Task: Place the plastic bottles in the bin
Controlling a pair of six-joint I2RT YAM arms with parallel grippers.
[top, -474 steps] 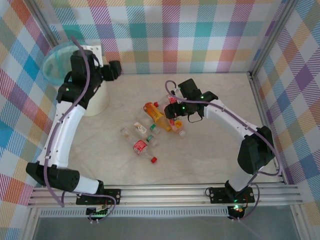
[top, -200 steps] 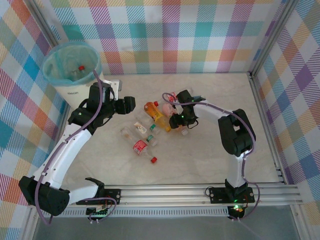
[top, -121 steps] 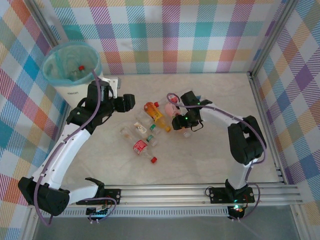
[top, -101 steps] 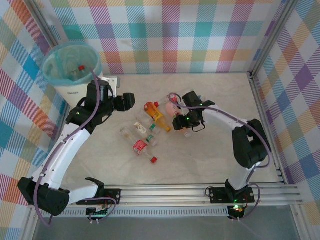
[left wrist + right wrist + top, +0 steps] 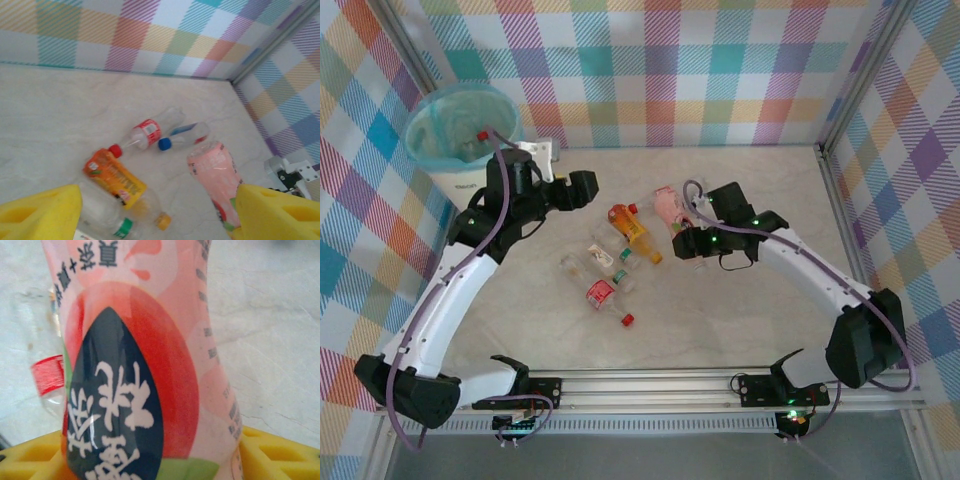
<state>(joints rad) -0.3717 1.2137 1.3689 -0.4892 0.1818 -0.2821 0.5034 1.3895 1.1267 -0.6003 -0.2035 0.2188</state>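
The cream bin (image 5: 460, 185) with its teal liner stands at the back left, and a red-capped bottle (image 5: 480, 135) lies inside. My right gripper (image 5: 687, 238) (image 5: 150, 460) is shut on a pink bottle (image 5: 667, 205) (image 5: 145, 355) (image 5: 215, 172) with a red and dark label. My left gripper (image 5: 584, 188) (image 5: 160, 220) hangs open right of the bin, above the pile. An orange bottle (image 5: 632, 228) (image 5: 112, 177) and several clear bottles (image 5: 603, 294) lie on the table's middle. A red-labelled bottle (image 5: 147, 132) and a blue-capped bottle (image 5: 185, 136) lie beyond the pink one.
Checked fabric walls close in the table on three sides, with metal frame posts (image 5: 840, 190) at the right. A white bracket (image 5: 542, 150) sits on my left gripper. Bare tabletop (image 5: 750, 320) stretches along the front and right.
My left gripper has left the bin's mouth and swung right towards the pile. My right gripper has closed on the pink bottle and drawn it slightly right, its arm drawing back.
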